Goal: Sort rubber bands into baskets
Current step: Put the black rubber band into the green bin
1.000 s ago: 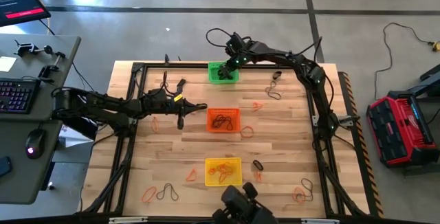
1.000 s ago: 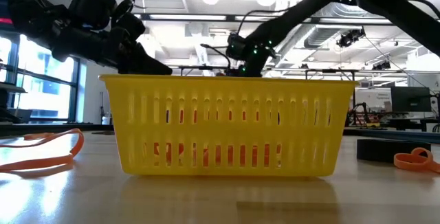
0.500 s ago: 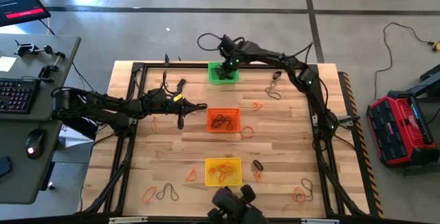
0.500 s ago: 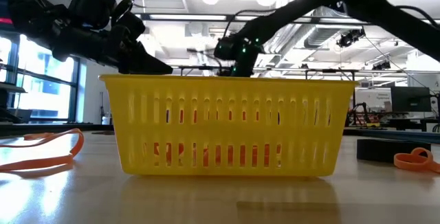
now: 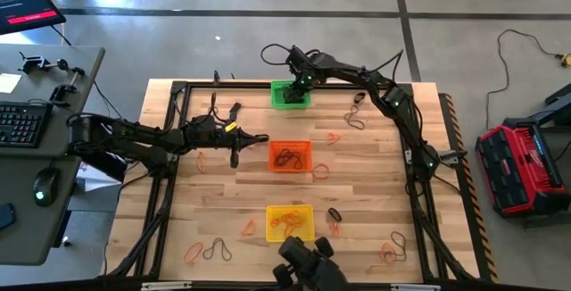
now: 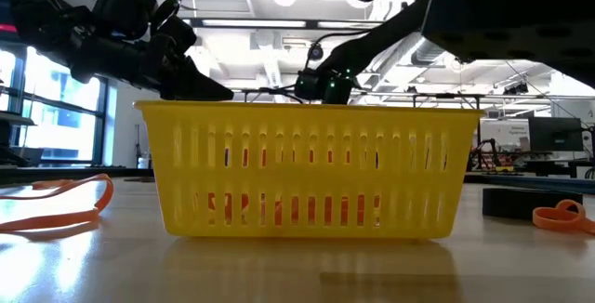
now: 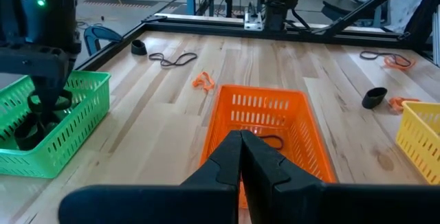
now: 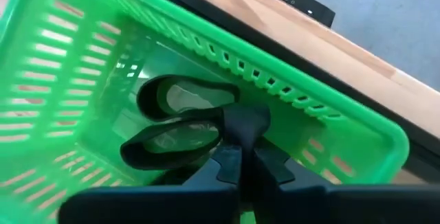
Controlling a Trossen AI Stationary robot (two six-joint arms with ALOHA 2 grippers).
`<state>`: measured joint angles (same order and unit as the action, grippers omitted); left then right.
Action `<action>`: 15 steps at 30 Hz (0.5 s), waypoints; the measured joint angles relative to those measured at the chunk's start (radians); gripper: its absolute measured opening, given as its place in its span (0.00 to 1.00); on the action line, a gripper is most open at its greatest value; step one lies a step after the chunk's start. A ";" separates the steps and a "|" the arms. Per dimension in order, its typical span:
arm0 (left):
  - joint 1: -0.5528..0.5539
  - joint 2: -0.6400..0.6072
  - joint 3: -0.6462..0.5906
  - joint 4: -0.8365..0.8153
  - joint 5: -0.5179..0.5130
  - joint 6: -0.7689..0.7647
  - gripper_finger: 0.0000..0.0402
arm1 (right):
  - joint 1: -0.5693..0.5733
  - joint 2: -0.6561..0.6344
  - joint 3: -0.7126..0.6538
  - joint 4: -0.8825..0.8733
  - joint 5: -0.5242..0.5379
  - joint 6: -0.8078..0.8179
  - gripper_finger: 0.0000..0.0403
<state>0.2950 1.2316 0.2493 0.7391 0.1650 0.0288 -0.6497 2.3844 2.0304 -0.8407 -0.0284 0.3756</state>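
My right gripper [image 5: 298, 84] reaches down into the green basket [image 5: 277, 101] at the table's far edge. It is shut on a thick black rubber band [image 8: 172, 145]. A second thick black loop [image 8: 185, 95] lies right against the first. The orange basket [image 5: 276, 162] stands mid-table with dark thin bands inside. The yellow basket [image 6: 307, 168], near the front edge, holds orange bands. My left gripper [image 5: 264, 137] hovers shut and empty, just left of the orange basket. My right gripper pinches one end of the thick black band [image 8: 230, 129] between its two fingertips, coming steeply from above. The band stretches away from the fingers inside the green basket's walls. Whether it rests on the floor, or whether the second loop is also pinched, I cannot tell.
Loose bands lie on the wood. Orange ones [image 5: 203, 159] [image 5: 335, 137] [image 5: 388, 253] and thin dark ones [image 5: 357, 118] [image 5: 219, 251] are scattered about. A thick black one [image 5: 335, 213] lies right of the yellow basket. A black frame [image 5: 178, 86] edges the table.
My right gripper has sunk into the green basket and tipped more steeply downward, carrying the black band with it. My left arm has kept still.
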 joint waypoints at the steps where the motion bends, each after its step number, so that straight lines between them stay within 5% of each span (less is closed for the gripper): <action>1: 0.000 0.000 0.000 0.000 0.000 0.000 0.00 | 0.002 0.000 0.000 0.002 -0.001 0.000 0.02; 15: 0.000 0.000 0.000 -0.001 0.000 0.001 0.00 | 0.007 0.000 0.000 0.014 -0.002 -0.076 0.24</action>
<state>0.2951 1.2316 0.2493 0.7380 0.1650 0.0296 -0.6430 2.3844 2.0304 -0.8269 -0.0299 0.2998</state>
